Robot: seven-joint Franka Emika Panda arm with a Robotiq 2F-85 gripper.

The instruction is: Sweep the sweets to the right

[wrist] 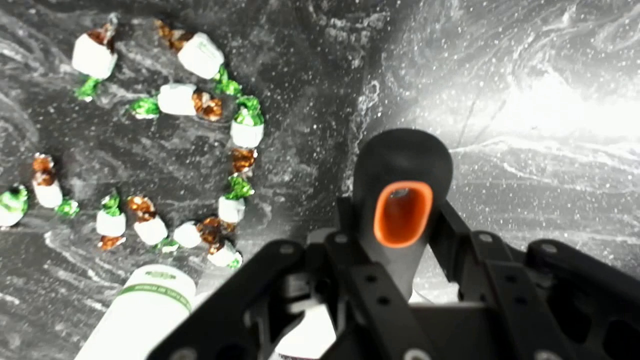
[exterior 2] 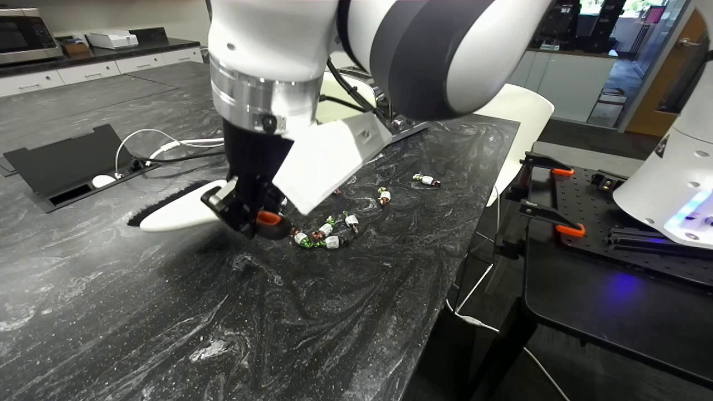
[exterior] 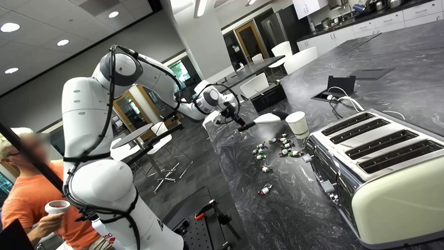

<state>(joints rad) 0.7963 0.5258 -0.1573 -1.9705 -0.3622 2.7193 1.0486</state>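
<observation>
Left half of wrist view, sweets [wrist: 177,99]: strewn on counter [wrist: 300,125], left of hand [wrist: 398,215].
Hand: pinching brush [exterior 2: 184,209] by handle [wrist: 402,157].
Brush: long axis up-and-down in frame, flank towards sweets; likely push, leftward.

Black cables [exterior: 111,74] trace the white, grey-banded Franka arm [exterior: 86,125], its Robotiq gripper [wrist: 398,217] black, its base [exterior 2: 663,186] at three o'clock lit blue.

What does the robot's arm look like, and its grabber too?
The arm is mostly white and chunky, with rounded shapes, dark grey bands and small grey ovals. Black cables run along its outside, tied on with black straps. There's a shiny silver ring near the gripper, which is black, with slim, jointed fingers dotted with small circles.
</observation>
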